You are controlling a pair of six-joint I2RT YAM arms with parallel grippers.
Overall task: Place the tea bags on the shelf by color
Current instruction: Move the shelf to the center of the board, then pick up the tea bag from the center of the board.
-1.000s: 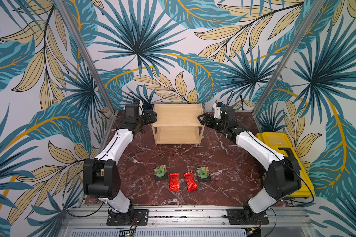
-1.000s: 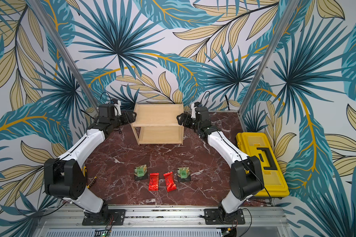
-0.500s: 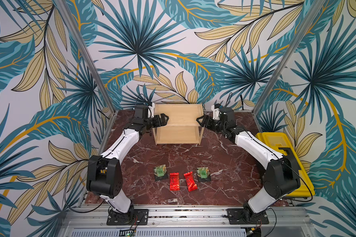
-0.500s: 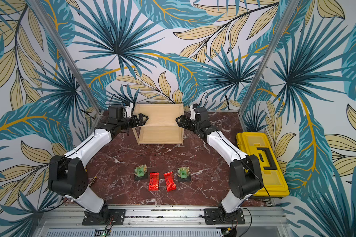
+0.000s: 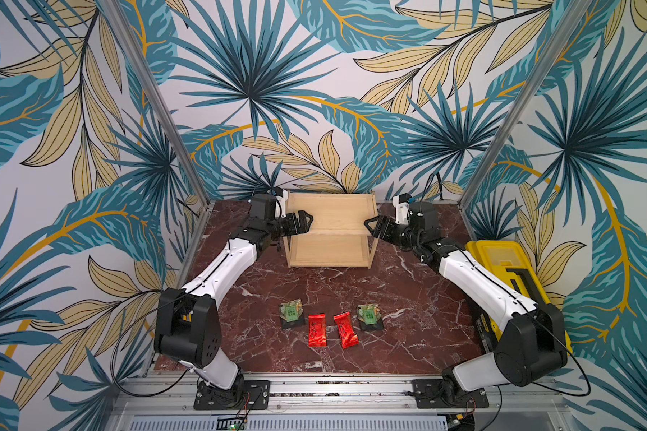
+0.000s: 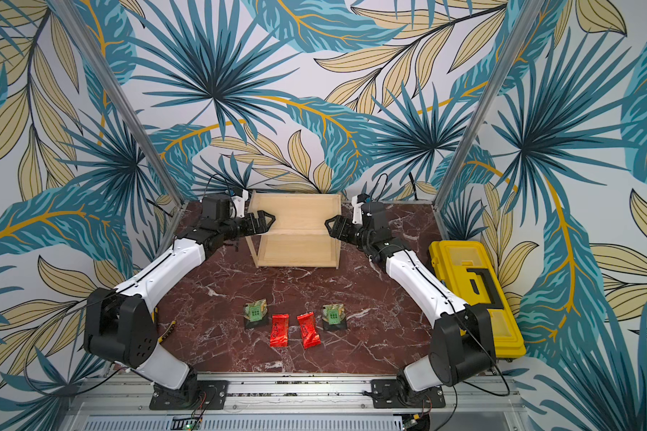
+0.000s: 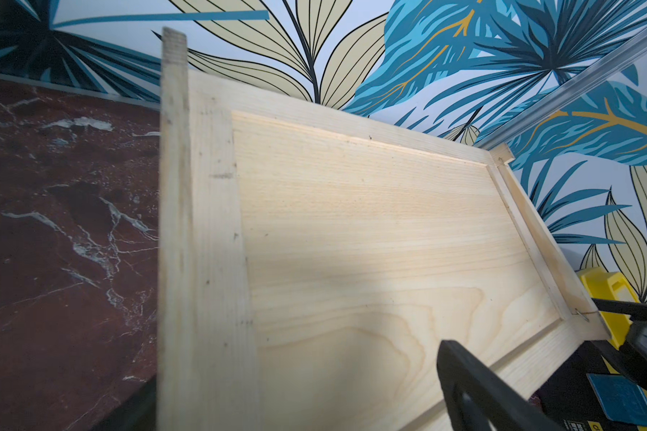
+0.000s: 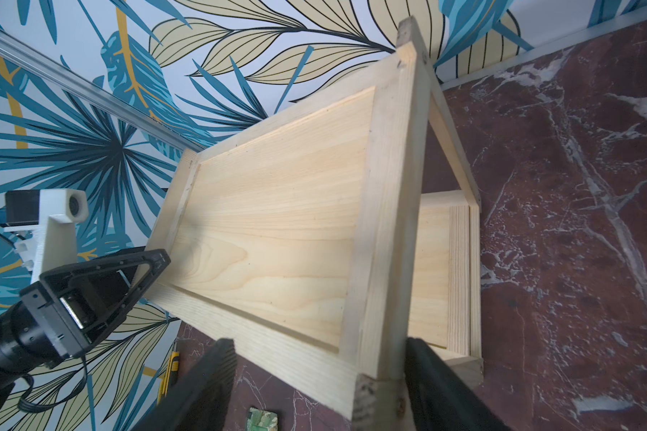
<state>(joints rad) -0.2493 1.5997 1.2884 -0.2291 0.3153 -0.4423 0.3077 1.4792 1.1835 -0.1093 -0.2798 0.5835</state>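
Note:
The light-wood shelf stands at the back middle with both boards bare. Two red tea bags lie side by side near the front, with a green one on their left and another on their right. My left gripper is open, its jaws astride the left end rim of the top board; one finger hangs over the board. My right gripper holds the shelf's front right corner, one finger against the post and the other at the front rim.
A yellow toolbox lies along the right side beside my right arm. A small yellow knife rests on the marble near the left arm's base. Patterned walls close in behind the shelf and on both sides.
My left arm has swung right from beside the shelf until its open jaws reach over the top board's left end. The right jaws have narrowed onto the shelf's corner without moving away.

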